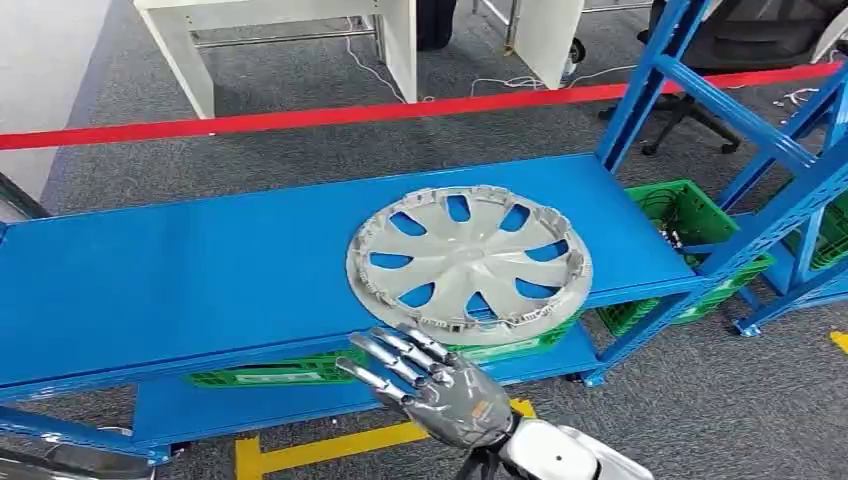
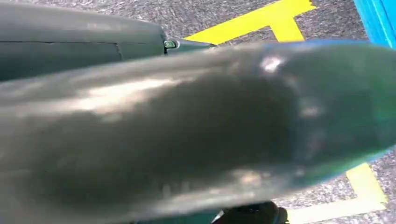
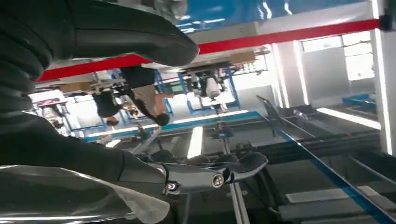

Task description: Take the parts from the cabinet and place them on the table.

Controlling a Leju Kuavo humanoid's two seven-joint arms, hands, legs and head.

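My right hand hovers, fingers spread and empty, at the blue shelf's front edge; the silver hubcap lies just beyond, red tape crossing grey carpet behind.

Wheel cover flat on shelf, right of centre; crates below.

Right hand empty, fingers spread.
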